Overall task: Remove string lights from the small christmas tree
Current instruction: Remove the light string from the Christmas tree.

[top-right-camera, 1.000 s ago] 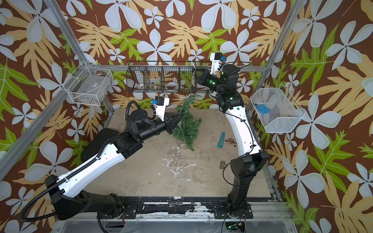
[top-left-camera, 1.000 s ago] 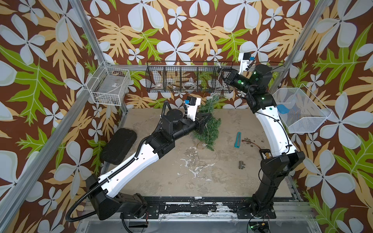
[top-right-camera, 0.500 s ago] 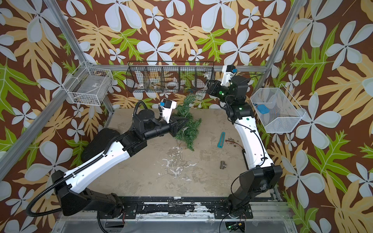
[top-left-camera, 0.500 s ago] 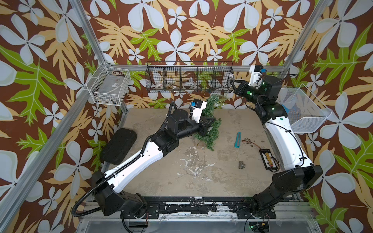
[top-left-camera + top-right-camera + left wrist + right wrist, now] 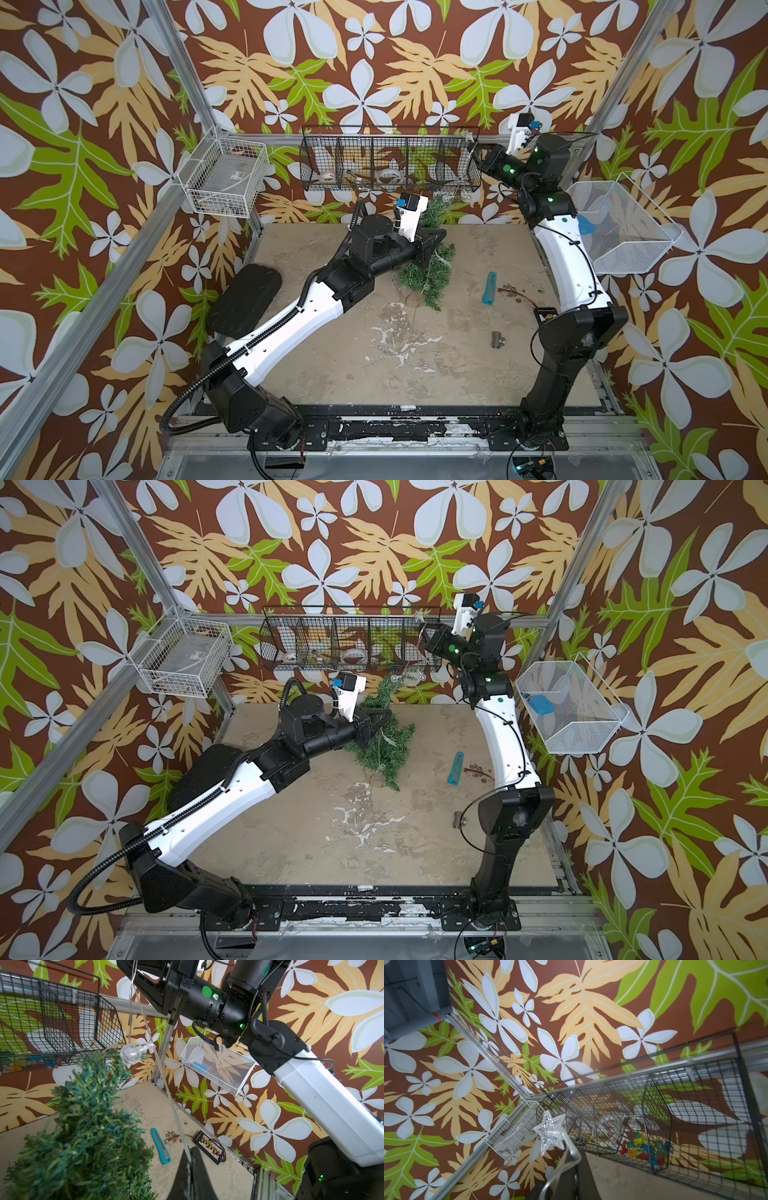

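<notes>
Right arm has swung back toward the rear corner. The right gripper (image 5: 475, 146) is pinched on the string lights (image 5: 131, 1056). The strand slants down to the tilted small christmas tree (image 5: 432, 270), lower and leftward, where the left gripper (image 5: 436, 240), jaws together, pinches the strand.

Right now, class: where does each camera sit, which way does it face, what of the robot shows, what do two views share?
Both top views: high in front, looking down on the table; left arm and right arm show whole.
Left wrist: on the left arm, facing past the left gripper and the small christmas tree toward the right arm.
Right wrist: on the right arm, facing past the right gripper and the string lights' star toward the black wire basket.
Shared: that basket, in both wrist views.
</notes>
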You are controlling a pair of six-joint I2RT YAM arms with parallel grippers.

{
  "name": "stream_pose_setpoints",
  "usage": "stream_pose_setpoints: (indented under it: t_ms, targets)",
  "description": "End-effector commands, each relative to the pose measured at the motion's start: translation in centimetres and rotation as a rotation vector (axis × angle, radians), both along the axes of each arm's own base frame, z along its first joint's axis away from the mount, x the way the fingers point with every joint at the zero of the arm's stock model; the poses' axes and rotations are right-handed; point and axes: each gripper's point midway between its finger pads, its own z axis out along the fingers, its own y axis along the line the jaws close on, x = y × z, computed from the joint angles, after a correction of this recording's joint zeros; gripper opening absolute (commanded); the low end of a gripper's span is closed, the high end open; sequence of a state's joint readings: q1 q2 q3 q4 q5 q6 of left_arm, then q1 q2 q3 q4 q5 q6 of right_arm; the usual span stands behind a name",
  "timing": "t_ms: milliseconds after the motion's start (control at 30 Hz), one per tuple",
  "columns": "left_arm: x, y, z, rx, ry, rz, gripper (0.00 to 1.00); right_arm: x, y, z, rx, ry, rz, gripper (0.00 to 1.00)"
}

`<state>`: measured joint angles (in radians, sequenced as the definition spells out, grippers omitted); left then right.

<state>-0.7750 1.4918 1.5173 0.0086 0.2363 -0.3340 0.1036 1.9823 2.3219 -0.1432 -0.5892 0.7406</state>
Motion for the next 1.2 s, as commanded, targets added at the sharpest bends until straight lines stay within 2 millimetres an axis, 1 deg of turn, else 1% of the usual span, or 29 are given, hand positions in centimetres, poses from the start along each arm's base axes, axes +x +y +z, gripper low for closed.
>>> stream_pose_setpoints:
  t_ms: [0,100,267,367,567,600,767,800,900,1067,1167]
  targets:
    - [-3.5,-0.3,-2.3,0.083,0.077,-0.167,0.0,2.4,-2.2,4.6,0.114,-0.159,-0.196,0.0]
    - [-3.3,0.5,-2.6,0.084,0.083,-0.149,0.0,1.5,1.4,5.8,0.151,-0.212,-0.1,0.0]
    - [-3.1,2.3,-3.7,0.098,0.094,-0.104,0.0,-0.9,7.5,6.2,0.171,-0.259,0.064,0.0]
    - [-2.9,3.4,-4.5,0.101,0.104,-0.081,0.0,-2.5,10.4,6.4,0.169,-0.278,0.153,0.0]
    - [-2.9,5.8,-5.6,0.094,0.118,-0.027,0.0,-6.2,15.8,6.0,0.137,-0.283,0.315,0.0]
    - [-3.0,6.2,-5.9,0.096,0.119,-0.014,0.0,-7.3,17.1,5.8,0.121,-0.288,0.362,0.0]
    - [-3.0,8.1,-7.6,0.107,0.134,0.041,0.0,-10.7,21.7,4.7,0.058,-0.302,0.492,0.0]
    - [-3.0,8.3,-8.2,0.112,0.143,0.05,0.0,-11.2,22.3,4.4,0.052,-0.299,0.516,0.0]
    - [-2.9,8.8,-9.1,0.119,0.156,0.068,0.0,-12.0,23.5,3.3,0.029,-0.273,0.574,0.0]
    - [-2.6,9.2,-9.8,0.13,0.164,0.084,0.0,-11.3,23.7,0.1,-0.071,-0.21,0.555,0.0]
    - [-2.4,9.4,-10.2,0.136,0.172,0.095,0.0,-11.1,23.8,-1.4,-0.106,-0.183,0.55,0.0]
